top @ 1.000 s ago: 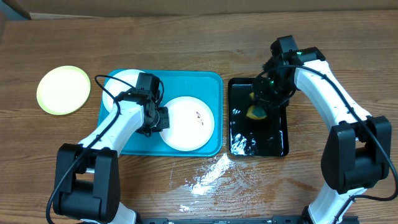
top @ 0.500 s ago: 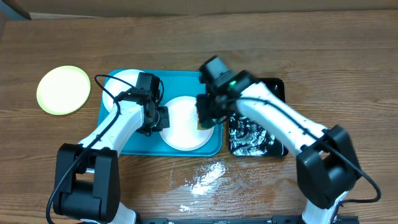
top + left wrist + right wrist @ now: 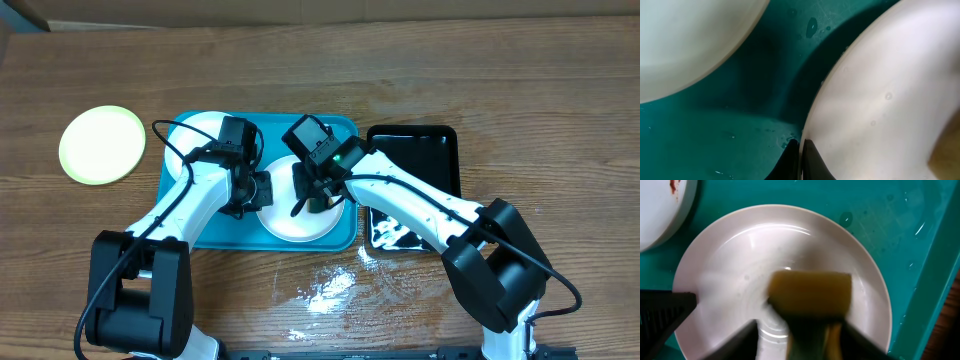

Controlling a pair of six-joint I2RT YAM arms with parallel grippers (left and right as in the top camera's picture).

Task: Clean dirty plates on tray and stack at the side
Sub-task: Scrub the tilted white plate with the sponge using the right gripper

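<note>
The tray (image 3: 345,230) sits mid-table with two white plates on it. The left pincer (image 3: 262,188) is clenched on the right plate (image 3: 285,215), at its 9 o'clock rim. The right pincer (image 3: 800,330) is over that plate with a sponge (image 3: 810,292) between its fingers; it is too blurred to tell whether it grips. The other plate (image 3: 200,130) lies at 10 o'clock. The yellow plate (image 3: 102,145) rests off the tray at 9 o'clock, and the black tray (image 3: 440,150) at 3.
</note>
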